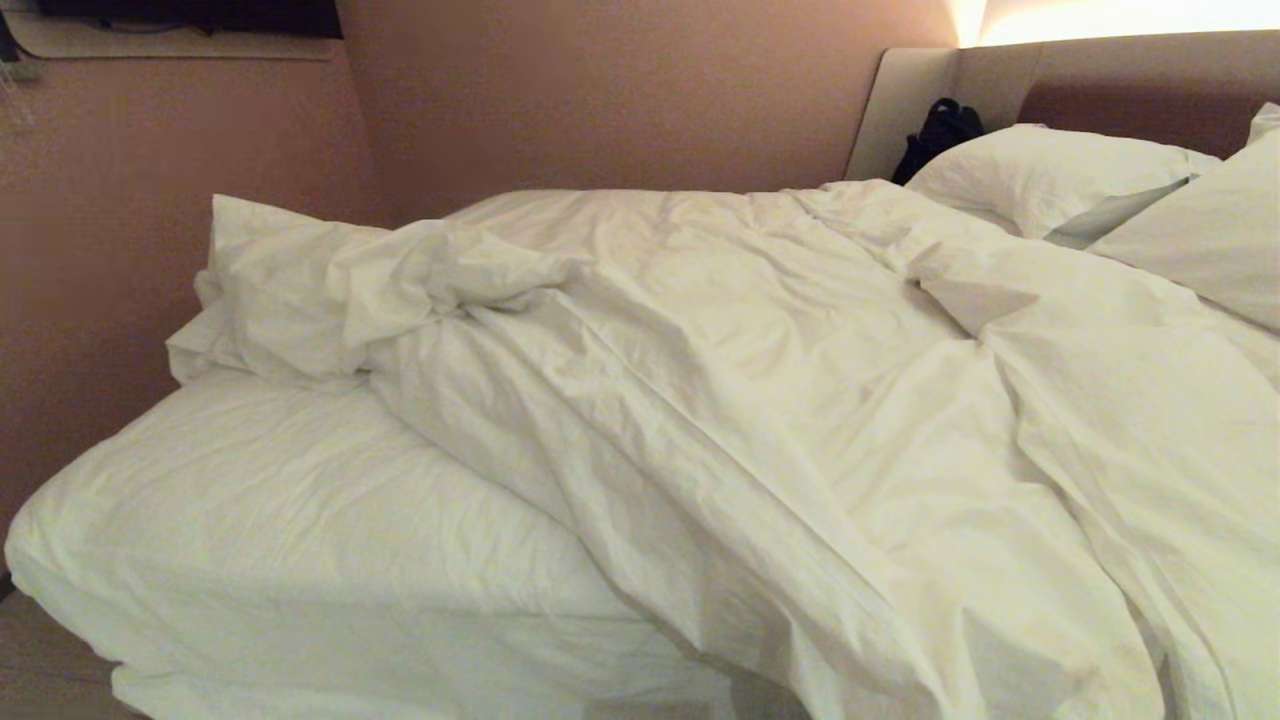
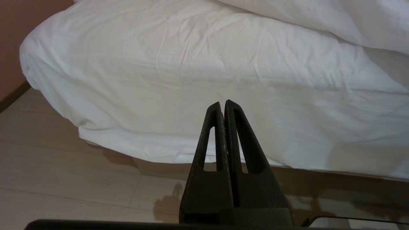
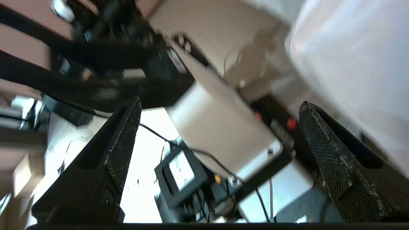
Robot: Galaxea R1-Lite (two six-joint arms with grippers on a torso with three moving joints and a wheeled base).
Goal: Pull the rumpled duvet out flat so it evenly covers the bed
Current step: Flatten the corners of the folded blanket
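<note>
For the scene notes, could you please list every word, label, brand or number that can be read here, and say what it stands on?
No text can be read in any view.
The duvet, pillows and headboard are plain.
The small screen on the robot's base, seen between the right gripper's open fingers, is too blurred to read.

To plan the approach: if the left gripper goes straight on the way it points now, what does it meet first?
Probably the bed: the shut left gripper points at its white-sheeted side, with nothing visible between, though the depth is unclear.
</note>
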